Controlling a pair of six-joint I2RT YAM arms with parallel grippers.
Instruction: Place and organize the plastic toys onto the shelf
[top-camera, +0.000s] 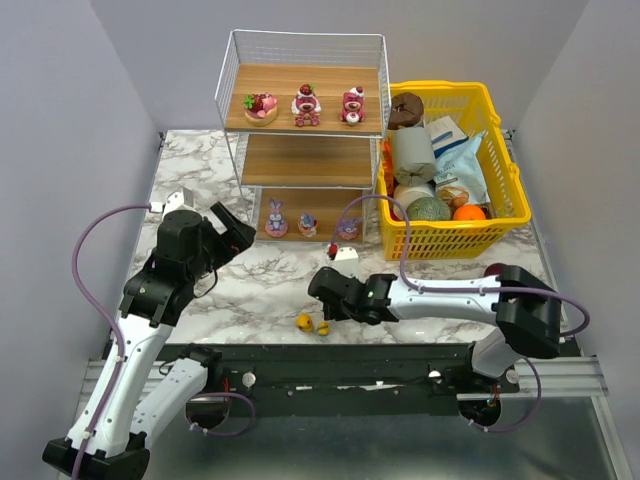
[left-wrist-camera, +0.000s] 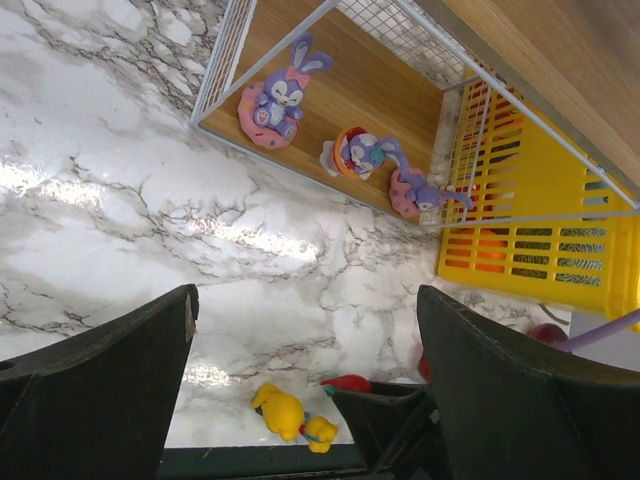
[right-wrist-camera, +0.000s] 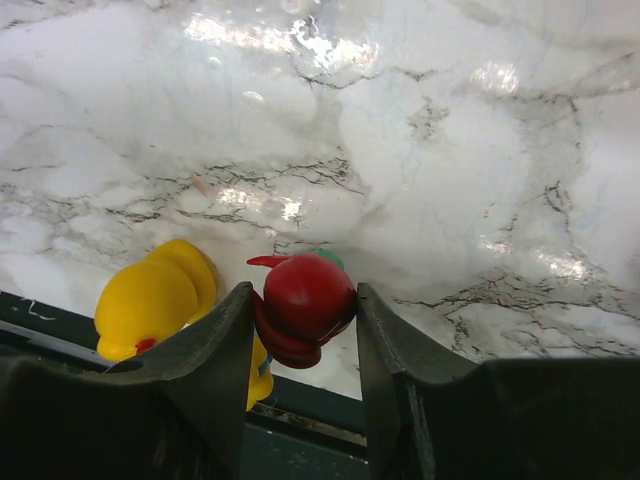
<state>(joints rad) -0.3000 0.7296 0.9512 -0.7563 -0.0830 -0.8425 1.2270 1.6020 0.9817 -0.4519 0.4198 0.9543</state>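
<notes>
The shelf (top-camera: 310, 160) stands at the back. Its top board holds a strawberry cake (top-camera: 261, 105) and two pink bears (top-camera: 306, 105) (top-camera: 352, 106). Its bottom board holds three purple-pink bunnies (top-camera: 276, 217) (left-wrist-camera: 272, 100) (left-wrist-camera: 362, 153) (left-wrist-camera: 420, 192). My right gripper (right-wrist-camera: 303, 300) is low at the table's front edge and shut on a red duck (right-wrist-camera: 305, 295) (left-wrist-camera: 352, 383). A yellow duck (top-camera: 304, 322) (right-wrist-camera: 150, 300) (left-wrist-camera: 280, 410) lies touching its left finger. My left gripper (left-wrist-camera: 305, 330) (top-camera: 235, 232) is open and empty, raised left of the shelf.
A yellow basket (top-camera: 500, 215) full of groceries stands right of the shelf. A dark round ball (top-camera: 494, 271) lies in front of it. A small red thing (top-camera: 332, 251) sits by the right wrist; I cannot tell what it is.
</notes>
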